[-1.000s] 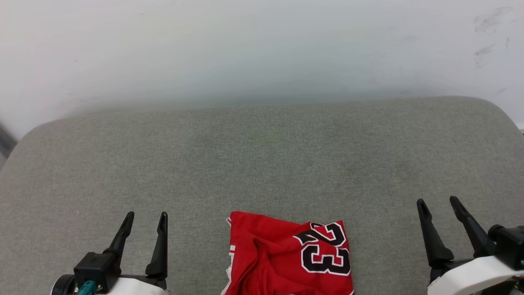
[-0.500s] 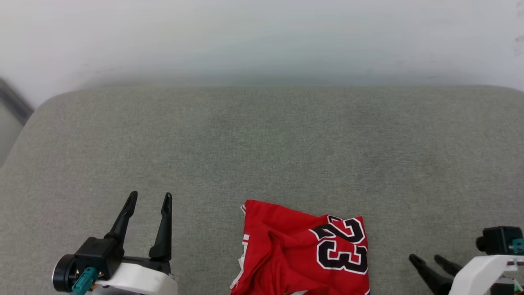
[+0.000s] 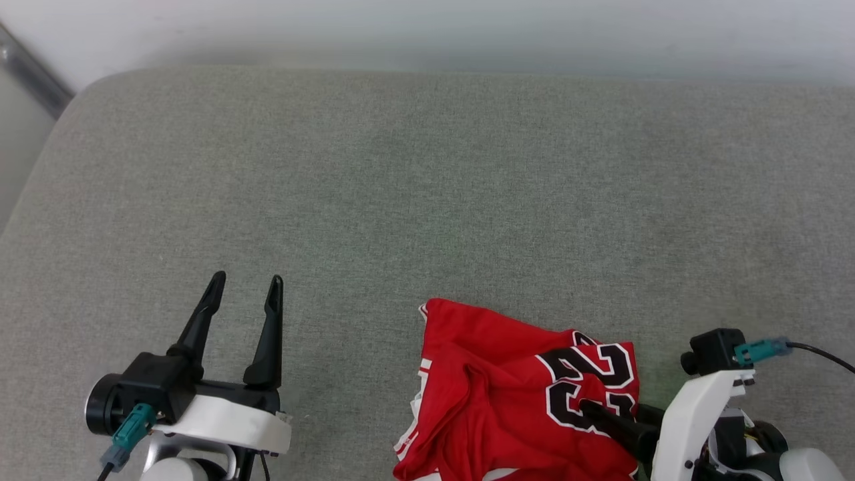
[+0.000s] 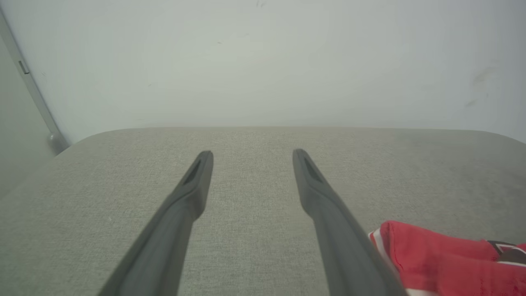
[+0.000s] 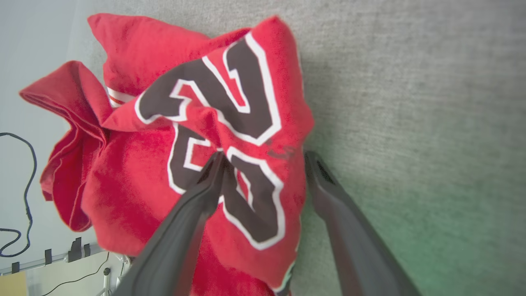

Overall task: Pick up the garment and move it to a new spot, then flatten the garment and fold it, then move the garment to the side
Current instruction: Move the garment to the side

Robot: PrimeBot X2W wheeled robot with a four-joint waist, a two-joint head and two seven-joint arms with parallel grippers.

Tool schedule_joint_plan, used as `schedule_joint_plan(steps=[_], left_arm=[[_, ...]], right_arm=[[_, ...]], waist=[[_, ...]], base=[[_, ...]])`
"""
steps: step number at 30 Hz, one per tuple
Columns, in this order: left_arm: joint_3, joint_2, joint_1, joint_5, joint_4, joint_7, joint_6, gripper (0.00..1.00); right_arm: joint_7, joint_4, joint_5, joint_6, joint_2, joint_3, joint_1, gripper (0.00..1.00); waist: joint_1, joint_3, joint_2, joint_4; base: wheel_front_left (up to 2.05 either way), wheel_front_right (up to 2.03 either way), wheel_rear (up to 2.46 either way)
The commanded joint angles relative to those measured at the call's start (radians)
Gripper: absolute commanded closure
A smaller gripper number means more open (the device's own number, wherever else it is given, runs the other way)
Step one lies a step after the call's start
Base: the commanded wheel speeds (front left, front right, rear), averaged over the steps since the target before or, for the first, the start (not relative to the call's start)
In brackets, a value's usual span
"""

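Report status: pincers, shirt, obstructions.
Left pincer open, idle over cushion. Right pincer open, straddling shirt edge, not yet closed. Shirt crumpled. No obstruction seen.

The right gripper (image 5: 265,158) has its long dark fingers spread: one tip is on the dark white-outlined numerals of the crumpled bright red jersey (image 5: 135,185), the other just past its edge, over the grey woven upholstery (image 5: 411,102)

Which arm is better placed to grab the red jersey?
Right. The right tool is open astride the edge of the crumpled red jersey, one finger over its black number. The left tool is open over bare grey upholstery, apart from it.
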Motion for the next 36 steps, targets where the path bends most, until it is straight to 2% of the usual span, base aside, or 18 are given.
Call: schedule_joint_plan(steps=[1, 3, 4, 5, 6, 7, 18, 24, 31, 32, 36], left_arm=[[0.004, -0.004, -0.021, 0.004, 0.002, -0.002, -0.007, 0.00], [0.011, -0.009, -0.028, 0.010, 0.010, -0.002, -0.015, 0.00], [0.014, -0.012, -0.032, 0.012, 0.014, -0.002, -0.018, 0.00], [0.017, -0.015, -0.035, 0.013, 0.017, -0.002, -0.024, 0.00], [0.020, -0.017, -0.038, 0.015, 0.020, -0.002, -0.027, 0.00], [0.022, -0.020, -0.039, 0.018, 0.023, -0.002, -0.031, 0.00], [0.050, -0.041, -0.006, 0.046, 0.049, -0.002, -0.056, 0.00], [0.055, -0.049, 0.034, 0.061, 0.039, -0.002, -0.053, 0.00], [0.057, -0.051, 0.074, 0.075, 0.007, -0.002, -0.046, 0.00], [0.059, -0.048, 0.078, 0.080, -0.008, -0.002, -0.050, 0.00], [0.055, -0.039, 0.057, 0.088, -0.033, -0.002, -0.059, 0.00]], right_arm=[[0.000, 0.022, -0.004, 0.000, -0.006, 0.008, -0.019, 0.00], [0.015, 0.079, 0.003, -0.001, 0.001, 0.014, -0.032, 0.03], [0.022, 0.099, 0.005, -0.001, 0.002, 0.023, -0.039, 0.46], [0.020, 0.113, 0.010, -0.001, 0.004, 0.031, -0.048, 0.64], [0.022, 0.125, 0.015, -0.001, 0.007, 0.038, -0.053, 0.92], [0.024, 0.133, 0.018, -0.001, 0.006, 0.046, -0.059, 1.00], [-0.005, 0.098, 0.061, 0.000, -0.034, 0.097, -0.101, 1.00], [-0.009, 0.077, -0.001, 0.000, -0.099, 0.110, -0.087, 1.00], [0.007, 0.081, -0.123, -0.001, -0.169, 0.050, -0.083, 1.00], [0.005, 0.086, -0.166, 0.000, -0.177, 0.023, -0.112, 1.00], [-0.015, 0.111, -0.196, -0.001, -0.160, -0.004, -0.163, 1.00]], waist=[[0.0000, 0.018, 0.0000, 0.006], [0.0000, 0.025, 0.0000, 0.008], [0.0000, 0.027, 0.0000, 0.008], [0.0000, 0.029, 0.0000, 0.009], [0.0000, 0.030, 0.0000, 0.008], [0.0000, 0.030, 0.0000, 0.008], [0.0000, -0.056, 0.0000, -0.029], [0.0000, -0.121, 0.0000, -0.087], [0.0000, -0.144, 0.0000, -0.218], [0.0000, -0.134, 0.0000, -0.292], [0.0000, -0.097, 0.0000, -0.389]], base=[[0.00, 0.00, 0.00], [0.00, 0.00, 0.00], [0.00, 0.00, 0.00], [0.00, 0.00, 0.00], [0.00, 0.00, 0.00], [0.00, 0.00, 0.00], [0.00, 0.00, 0.00], [0.00, 0.00, 0.00], [0.00, 0.00, 0.00], [0.00, 0.00, 0.00], [0.00, 0.00, 0.00]])
